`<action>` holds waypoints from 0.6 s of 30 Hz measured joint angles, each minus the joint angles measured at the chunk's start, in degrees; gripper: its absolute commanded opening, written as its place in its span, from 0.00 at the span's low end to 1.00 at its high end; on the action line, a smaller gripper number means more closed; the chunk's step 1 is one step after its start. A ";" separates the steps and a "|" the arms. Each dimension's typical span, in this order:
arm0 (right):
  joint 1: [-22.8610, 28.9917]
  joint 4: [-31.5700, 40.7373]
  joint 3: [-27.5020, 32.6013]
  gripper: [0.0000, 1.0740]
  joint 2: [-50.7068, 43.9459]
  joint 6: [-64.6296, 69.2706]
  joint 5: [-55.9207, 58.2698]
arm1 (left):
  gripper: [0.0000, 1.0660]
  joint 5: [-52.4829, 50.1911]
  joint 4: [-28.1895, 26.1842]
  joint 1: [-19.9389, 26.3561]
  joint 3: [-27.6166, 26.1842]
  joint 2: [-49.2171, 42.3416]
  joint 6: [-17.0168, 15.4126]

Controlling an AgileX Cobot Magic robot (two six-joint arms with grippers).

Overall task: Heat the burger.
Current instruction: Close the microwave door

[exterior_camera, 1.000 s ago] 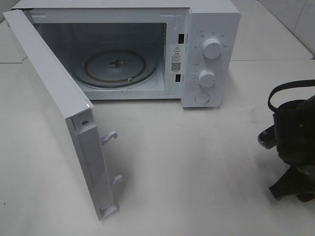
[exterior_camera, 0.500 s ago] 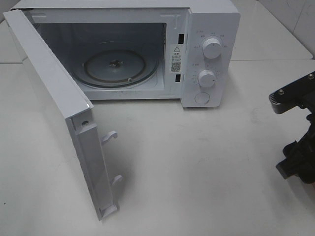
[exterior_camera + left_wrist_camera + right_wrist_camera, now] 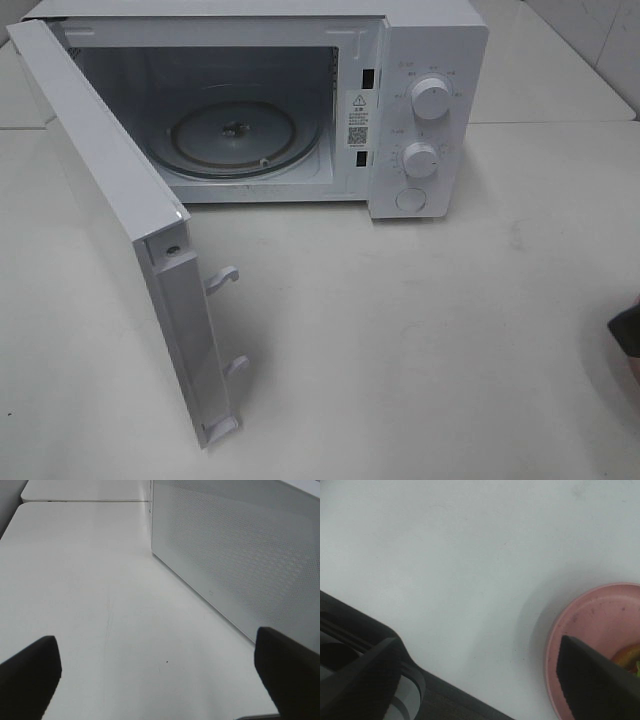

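Observation:
Only a sliver of the burger (image 3: 631, 659) shows in the right wrist view: a golden edge and a bit of green, on the pink plate (image 3: 580, 630). My right gripper (image 3: 480, 682) is open just above the table, with one finger (image 3: 595, 680) over the plate's rim and the other (image 3: 360, 680) well away from it. In the high view only a dark bit of the right arm (image 3: 628, 330) and a sliver of the plate show at the right edge; the burger is out of that view. My left gripper (image 3: 160, 680) is open and empty over the table beside the microwave door (image 3: 240, 555).
The white microwave (image 3: 420, 100) stands at the back with its door (image 3: 120, 230) swung wide open to the front left. Its glass turntable (image 3: 232, 135) is bare. A dark strip with a round part (image 3: 405, 690) runs under the right gripper.
The right arm has moved off to the right and nearly left the high view. The microwave and its door have not moved.

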 measured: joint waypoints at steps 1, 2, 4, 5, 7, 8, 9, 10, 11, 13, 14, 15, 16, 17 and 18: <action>0.00 0.00 0.00 0.74 0.00 0.00 0.00 | 0.97 0.00 0.00 0.00 0.00 0.00 0.00; 0.00 0.23 0.00 0.73 -1.49 -0.52 0.92 | 0.97 0.00 0.00 0.00 0.00 0.00 0.00; 0.00 0.40 0.00 0.73 -5.39 -1.15 3.04 | 0.97 0.00 0.00 0.00 0.00 0.00 0.00; 0.00 0.40 0.00 0.73 -9.05 -1.95 4.53 | 0.97 0.00 0.00 0.00 0.00 0.00 0.00; -0.23 0.52 0.00 0.73 -10.71 -2.23 5.10 | 0.97 0.00 0.00 0.00 0.00 0.00 0.00; -1.49 0.74 0.00 0.72 -14.61 -3.15 5.96 | 0.97 0.00 0.00 0.00 0.00 0.00 0.00; -1.49 0.74 0.00 0.72 -14.61 -3.15 5.96 | 0.97 0.00 0.00 0.00 0.00 0.00 0.00; -3.67 0.86 0.23 0.72 -18.16 -3.84 6.19 | 0.97 0.00 0.00 0.00 0.00 0.00 0.00; -4.70 1.15 0.52 0.71 -19.65 -4.24 6.19 | 0.97 0.00 0.00 0.00 0.00 0.00 0.00; -7.33 2.18 1.78 0.71 -23.26 -5.10 6.25 | 0.97 0.00 0.00 0.00 0.00 0.00 0.00; -7.33 2.18 1.78 0.71 -23.26 -5.10 6.25 | 0.97 0.00 0.00 0.00 0.00 0.00 0.00; -8.31 2.58 2.41 0.71 -24.64 -5.33 6.25 | 0.97 0.00 0.00 0.00 0.00 0.00 0.00; -10.66 3.50 4.07 0.71 -28.13 -5.67 6.19 | 0.97 0.00 0.00 0.00 0.00 0.00 0.00; -10.66 3.50 4.07 0.71 -28.13 -5.67 6.19 | 0.97 0.00 0.00 0.00 0.00 0.00 0.00; -12.55 4.76 5.61 0.71 -31.51 -6.02 5.73 | 0.97 0.00 0.00 0.00 0.00 0.00 0.00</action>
